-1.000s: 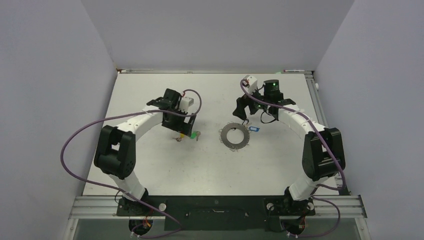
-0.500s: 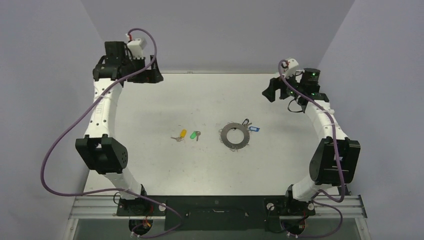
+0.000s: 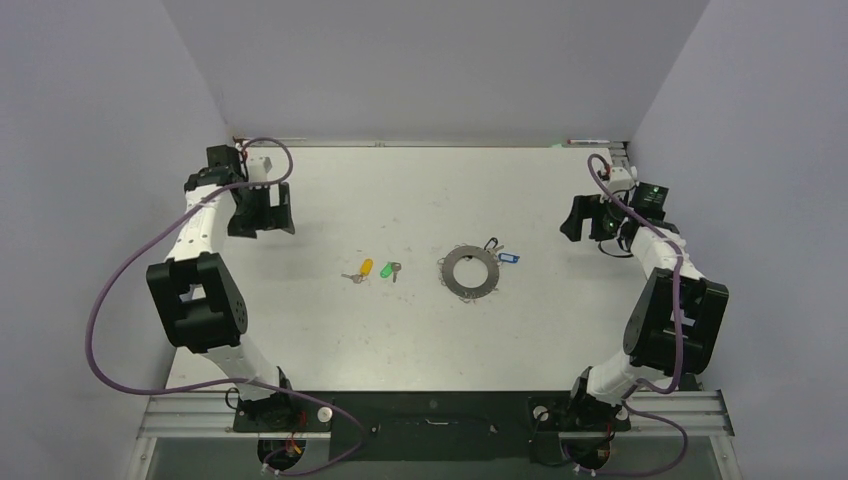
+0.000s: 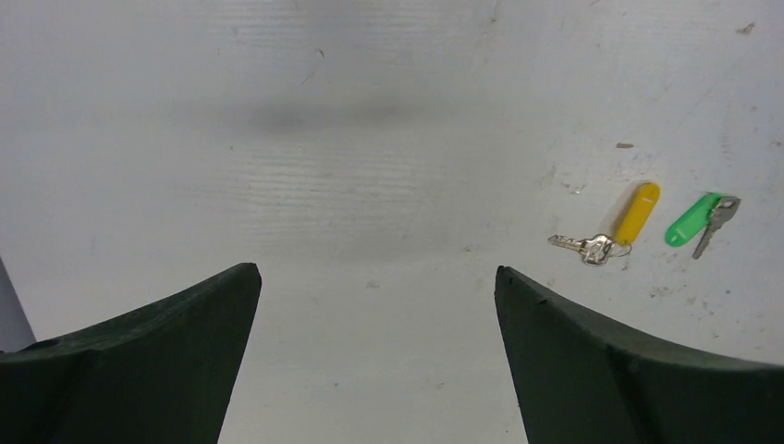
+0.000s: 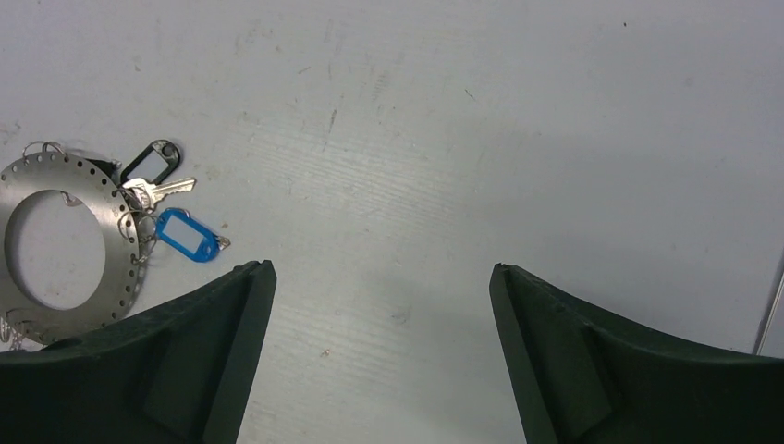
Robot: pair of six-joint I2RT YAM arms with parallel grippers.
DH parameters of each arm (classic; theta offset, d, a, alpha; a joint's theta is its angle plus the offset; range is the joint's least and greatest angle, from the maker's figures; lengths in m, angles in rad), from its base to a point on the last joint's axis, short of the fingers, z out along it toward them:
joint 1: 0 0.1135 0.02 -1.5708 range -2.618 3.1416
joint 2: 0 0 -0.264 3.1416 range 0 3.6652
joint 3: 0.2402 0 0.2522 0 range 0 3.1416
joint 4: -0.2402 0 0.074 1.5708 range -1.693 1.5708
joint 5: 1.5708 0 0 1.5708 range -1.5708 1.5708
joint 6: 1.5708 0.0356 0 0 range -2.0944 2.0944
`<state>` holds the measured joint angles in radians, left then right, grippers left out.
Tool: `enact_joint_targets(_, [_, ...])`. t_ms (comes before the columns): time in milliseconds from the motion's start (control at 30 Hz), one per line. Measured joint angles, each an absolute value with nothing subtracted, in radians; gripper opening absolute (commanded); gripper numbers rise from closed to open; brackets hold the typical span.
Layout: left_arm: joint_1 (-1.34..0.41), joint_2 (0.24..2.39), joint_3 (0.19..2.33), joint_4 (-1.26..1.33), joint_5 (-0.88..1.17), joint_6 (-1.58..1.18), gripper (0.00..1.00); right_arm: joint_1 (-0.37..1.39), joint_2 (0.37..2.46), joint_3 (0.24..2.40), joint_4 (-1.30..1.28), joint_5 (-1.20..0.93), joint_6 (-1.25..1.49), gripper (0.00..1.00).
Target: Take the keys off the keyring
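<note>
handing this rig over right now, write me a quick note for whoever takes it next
Left pincer: open, empty, above the far left of the table.
Right pincer: open, empty, above the far right.
Yellow key and green key: loose on the table, left of the keyring and apart from it.
Black key and blue key: at the keyring's far-right edge, apparently still attached.
Done: yellow and green are off.
Left: black and blue. Whether anything else hangs on the rim is too small to tell.
</note>
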<state>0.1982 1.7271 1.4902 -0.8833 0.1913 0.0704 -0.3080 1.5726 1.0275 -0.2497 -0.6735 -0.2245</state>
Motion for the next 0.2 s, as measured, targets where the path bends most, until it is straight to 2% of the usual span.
enact_joint_targets(200, [0.205,1.716,1.419,-0.857,0.157,0.072,0.96,-0.315,1.576,1.021,-0.238,-0.659,-0.232,0.9])
